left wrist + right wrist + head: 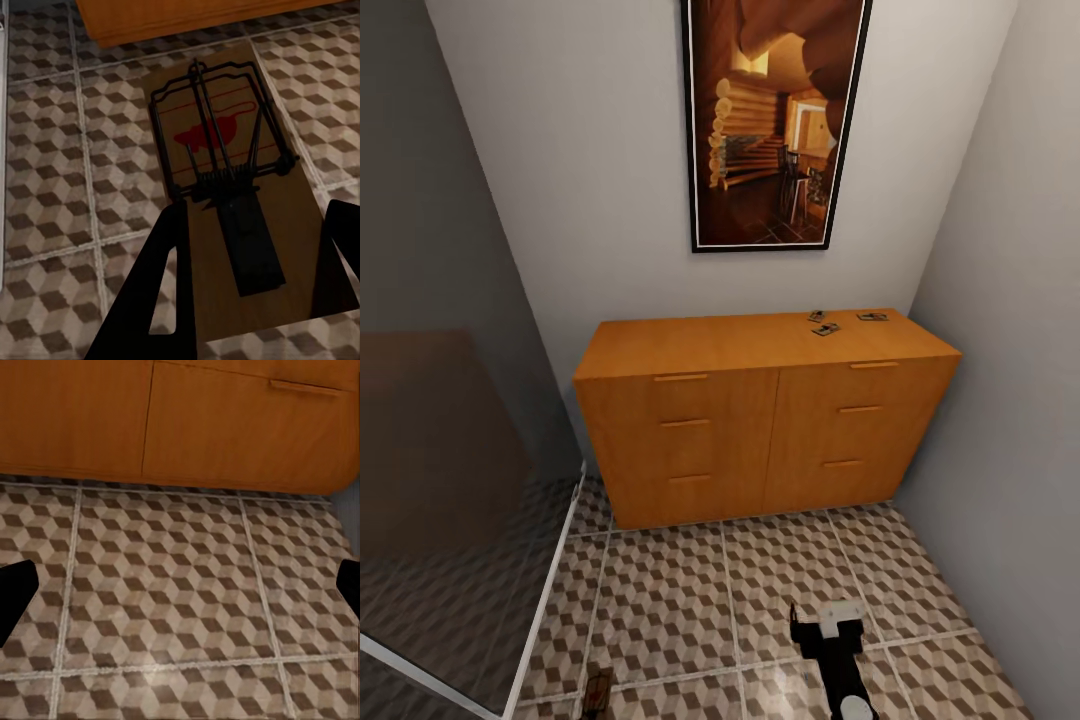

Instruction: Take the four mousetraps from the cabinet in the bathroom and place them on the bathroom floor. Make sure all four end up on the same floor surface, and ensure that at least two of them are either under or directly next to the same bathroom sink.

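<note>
Currently, my left gripper [251,262] is pinching a mousetrap [225,172] w/ one black finger [154,285] on each long side of the board; trap sits flat betw. them, wire frame and red spot facing the cam, floor [60,187] beneath. In head view that held trap [598,692] shows at the bottom edge, left of center, over the tiles; can't tell if it touches them. Three more traps lie on the cabinet [760,420] top, toward its right rear: one [818,316] nearest the wall, one [825,329] just in front of it, one [872,317] to their right, near the corner. Cabinet stands against the back wall under a framed picture [775,120]; drawers all closed. My right gripper [180,585] is spread wide, finger tips at opp. edges of wrist view, nothing betw. them, aimed at bare floor near the cabinet base. Right arm [840,650] is low, over tiles in front of the cabinet's right half. Glass panel [450,500] to the left.
</note>
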